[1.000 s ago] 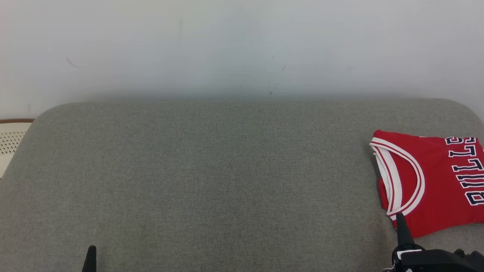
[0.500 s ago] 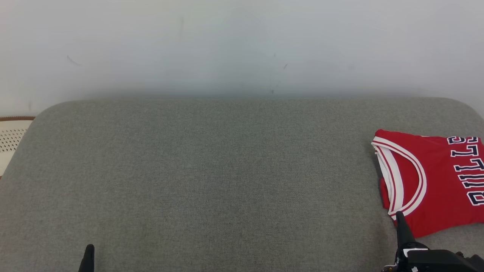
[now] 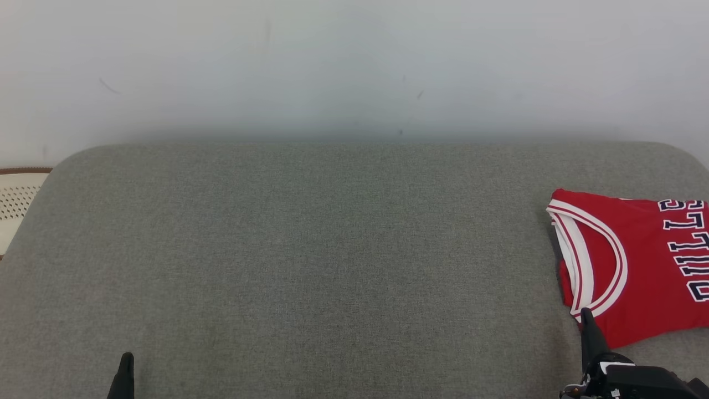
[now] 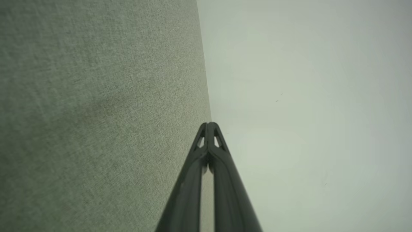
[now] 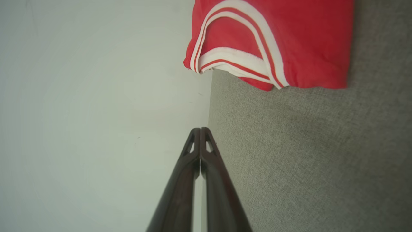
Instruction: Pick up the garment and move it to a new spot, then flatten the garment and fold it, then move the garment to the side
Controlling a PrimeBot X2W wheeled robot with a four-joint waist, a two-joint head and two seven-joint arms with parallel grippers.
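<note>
Shirt (image 3: 637, 266): red, with white stripes on the edge and dark letters. It lies flat and looks folded, at the far right of the cushion. Part of it runs off the right edge of the head view.
Cushion (image 3: 332, 249): grey woven cloth with round corners. It is bare from the left side up to the shirt.
Left gripper (image 3: 127, 360): low on the left in the head view, over bare cushion, well apart from the shirt. Its two dark fingers are pressed together and hold nothing.
Right gripper (image 3: 585, 317): low on the right in the head view, tip by the near corner of the shirt. Its fingers are pressed together with nothing between them. In the right wrist view some grey cushion shows between the tip and the striped edge.
Wall (image 3: 354, 66): pale and plain, behind the cushion.
White thing (image 3: 16, 202): full of small holes, with a brown rim, just beside the left end of the cushion.
</note>
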